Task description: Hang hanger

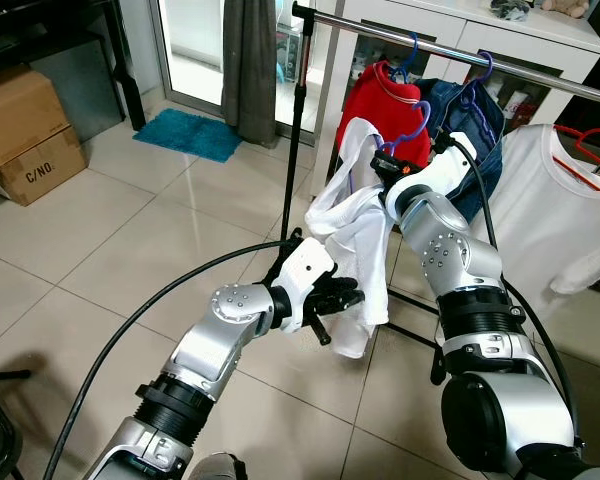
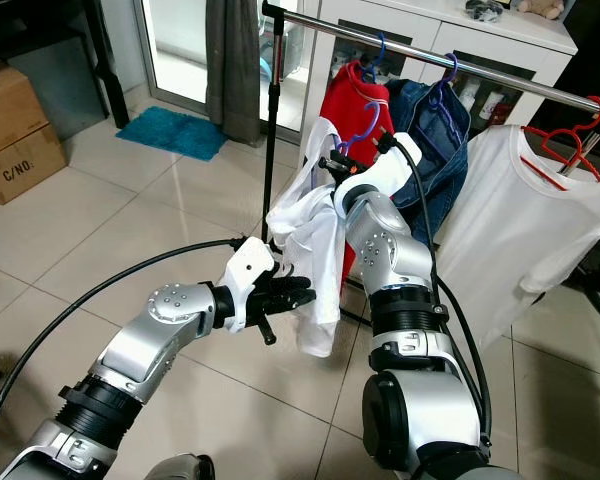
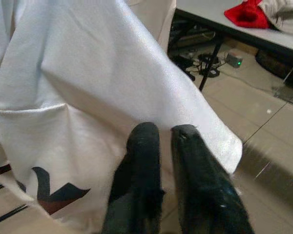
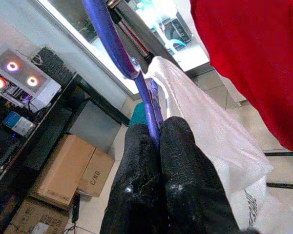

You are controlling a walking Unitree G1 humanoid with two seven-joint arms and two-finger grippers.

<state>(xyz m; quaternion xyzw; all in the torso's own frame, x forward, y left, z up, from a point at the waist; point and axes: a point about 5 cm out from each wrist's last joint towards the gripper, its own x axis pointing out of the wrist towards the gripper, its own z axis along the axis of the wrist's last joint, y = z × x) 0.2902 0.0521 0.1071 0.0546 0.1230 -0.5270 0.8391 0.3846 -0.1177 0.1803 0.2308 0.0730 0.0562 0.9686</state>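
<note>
A purple hanger [image 1: 421,117] carries a white shirt [image 1: 355,230] with dark print. My right gripper [image 4: 158,127] is shut on the hanger's neck just under its hook and holds it up in front of the metal clothes rail [image 1: 460,52]. The hook sits below the rail, close to the red garment. The shirt hangs down from the hanger. My left gripper [image 1: 345,298] is lower, at the shirt's bottom part. Its fingers [image 3: 144,141] are nearly together with their tips against the cloth, and no cloth shows between them.
On the rail hang a red garment [image 1: 380,100], a denim jacket [image 1: 483,120] on blue-purple hangers, and a white T-shirt [image 1: 550,200] on a red hanger. The rail's black stand pole [image 1: 298,120] rises at its left end. Cardboard boxes [image 1: 25,130] and a blue mat [image 1: 190,133] lie far left.
</note>
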